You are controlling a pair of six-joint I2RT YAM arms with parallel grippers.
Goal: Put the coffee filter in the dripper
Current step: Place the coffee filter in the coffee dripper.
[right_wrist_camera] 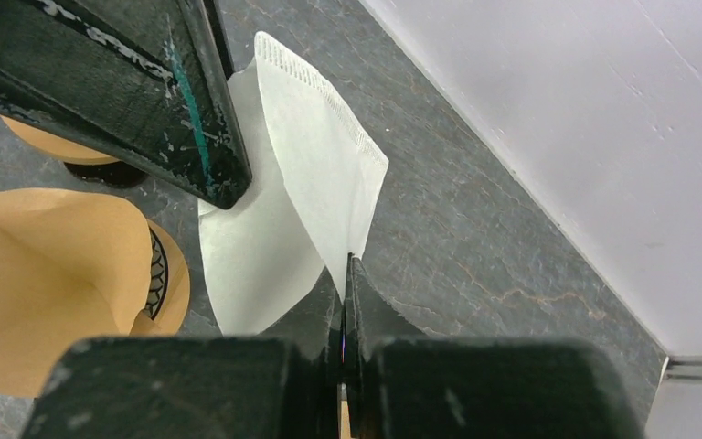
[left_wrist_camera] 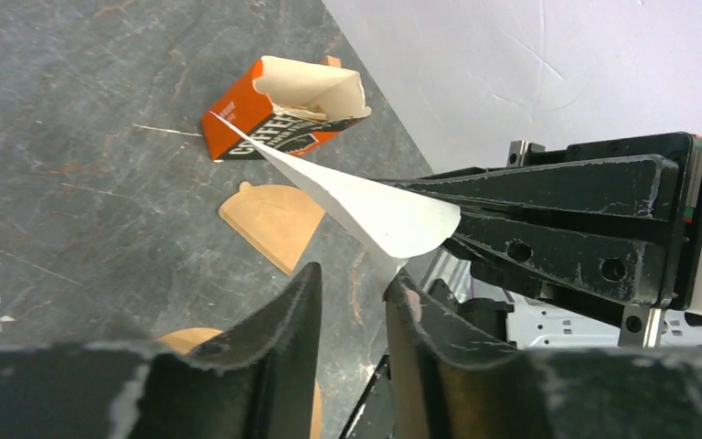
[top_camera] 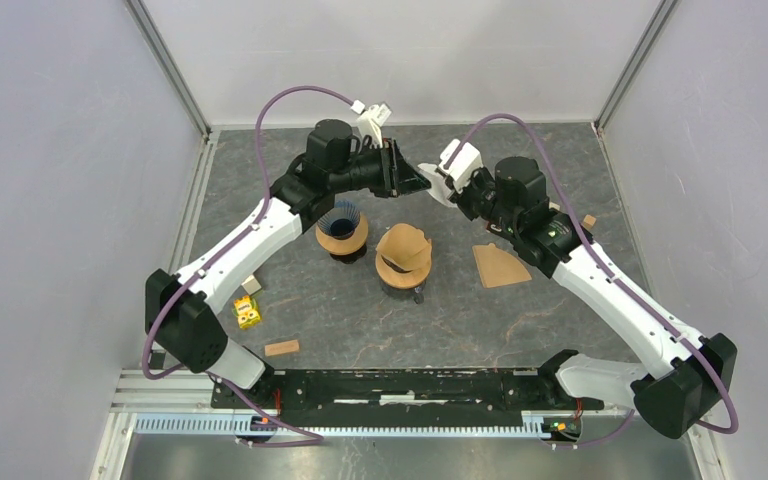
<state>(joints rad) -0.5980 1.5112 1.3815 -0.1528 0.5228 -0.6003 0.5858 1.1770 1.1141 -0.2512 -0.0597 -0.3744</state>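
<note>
Top view: both arms reach to the far middle of the desk [top_camera: 360,325], and their tips meet there. The left tool [top_camera: 418,183] and the right tool [top_camera: 447,183] face each other, with the white filter [top_camera: 437,192] between them, held above the desk. Jaw state cannot be told from this view. Nearer the arms stands a dripper [top_camera: 394,266] holding a brown filter [top_camera: 403,245]. A second dripper [top_camera: 344,250] stands just left of it. A flat brown filter [top_camera: 501,266] lies on the desk to the right.

Left wrist view: the left tool's fingers stand spread, with a clear gap between them. The white filter's lower tip hangs at that gap, against one finger. The right tool's black fingers clamp the filter from the right. An orange filter box [left_wrist_camera: 265,114], its top torn open, lies on the desk beyond.

Right wrist view: the right tool's fingers are pressed together, pinching the white filter's lower edge. One left-tool finger crosses in front of the filter at upper left. The filter is in the air, outside both drippers.
</note>
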